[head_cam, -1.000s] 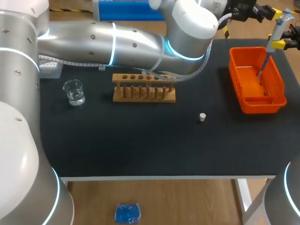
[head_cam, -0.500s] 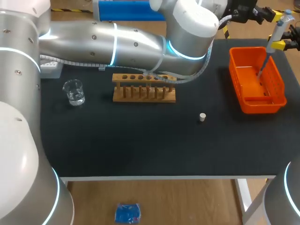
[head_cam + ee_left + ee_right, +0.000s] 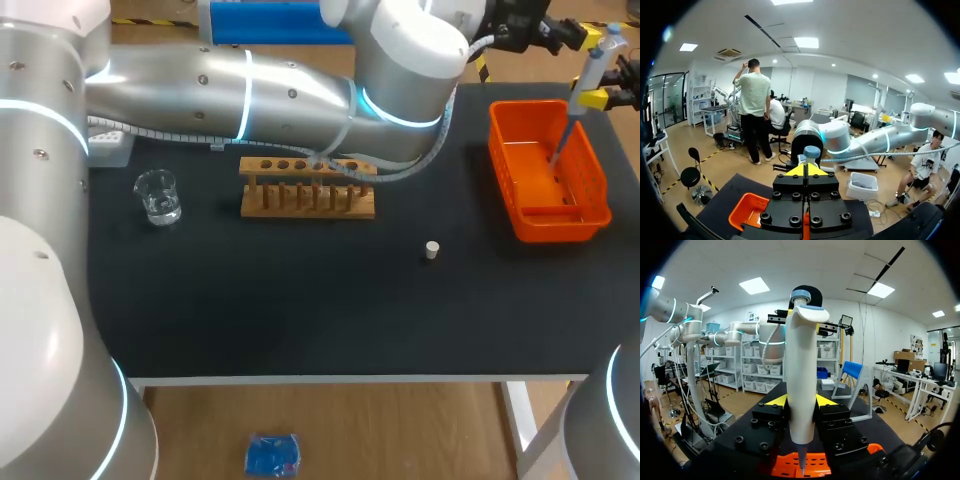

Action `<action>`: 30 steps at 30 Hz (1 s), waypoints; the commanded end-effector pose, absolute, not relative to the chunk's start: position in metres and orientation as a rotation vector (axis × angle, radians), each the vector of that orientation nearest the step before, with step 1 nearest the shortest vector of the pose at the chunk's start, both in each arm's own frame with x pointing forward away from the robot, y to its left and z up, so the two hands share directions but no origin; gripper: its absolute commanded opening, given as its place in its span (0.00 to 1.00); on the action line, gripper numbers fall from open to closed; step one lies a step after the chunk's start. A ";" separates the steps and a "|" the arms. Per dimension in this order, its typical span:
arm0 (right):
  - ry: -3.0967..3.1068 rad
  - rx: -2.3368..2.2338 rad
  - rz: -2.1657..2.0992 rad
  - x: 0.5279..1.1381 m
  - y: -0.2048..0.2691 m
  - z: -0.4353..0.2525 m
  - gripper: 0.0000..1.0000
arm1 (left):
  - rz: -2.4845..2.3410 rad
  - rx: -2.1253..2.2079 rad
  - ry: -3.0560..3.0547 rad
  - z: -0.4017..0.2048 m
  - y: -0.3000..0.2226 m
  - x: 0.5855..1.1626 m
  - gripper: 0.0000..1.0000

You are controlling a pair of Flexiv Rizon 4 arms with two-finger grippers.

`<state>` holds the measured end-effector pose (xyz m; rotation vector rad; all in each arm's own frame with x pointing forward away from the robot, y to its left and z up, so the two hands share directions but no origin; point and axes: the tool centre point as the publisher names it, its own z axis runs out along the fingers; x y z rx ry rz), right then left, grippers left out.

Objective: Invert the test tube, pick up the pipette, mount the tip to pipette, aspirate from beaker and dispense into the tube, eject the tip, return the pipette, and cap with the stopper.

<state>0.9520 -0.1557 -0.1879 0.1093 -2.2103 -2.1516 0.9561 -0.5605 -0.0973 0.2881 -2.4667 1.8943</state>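
At the same height as a moment ago, the pipette (image 3: 592, 62) stands upright in your right claw (image 3: 800, 401). Its yellow tips clamp the white body from both sides. The pipette's thin end hangs over the orange basket (image 3: 598, 190) at the far right of the counter (image 3: 300, 310). Your left claw (image 3: 805, 170), tips pressed together, sits just beside the pipette's blue cap. The wooden rack (image 3: 308, 187), beaker (image 3: 157, 196) and stopper (image 3: 432, 250) stand apart on the counter.
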 end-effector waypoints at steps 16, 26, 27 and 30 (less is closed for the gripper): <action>-2.205 0.120 -2.147 0.955 -0.157 -0.183 0.00 | 2.045 0.289 -2.369 -0.121 -0.564 0.952 0.00; -2.205 0.120 -2.147 0.955 -0.157 -0.183 0.00 | 2.047 0.305 -2.369 -0.122 -0.562 0.952 0.00; -2.205 0.120 -2.147 0.955 -0.157 -0.183 0.00 | 2.049 0.304 -2.370 -0.119 -0.561 0.952 0.00; -2.205 0.120 -2.147 0.955 -0.157 -0.183 0.00 | 2.057 0.302 -2.378 -0.111 -0.559 0.953 0.00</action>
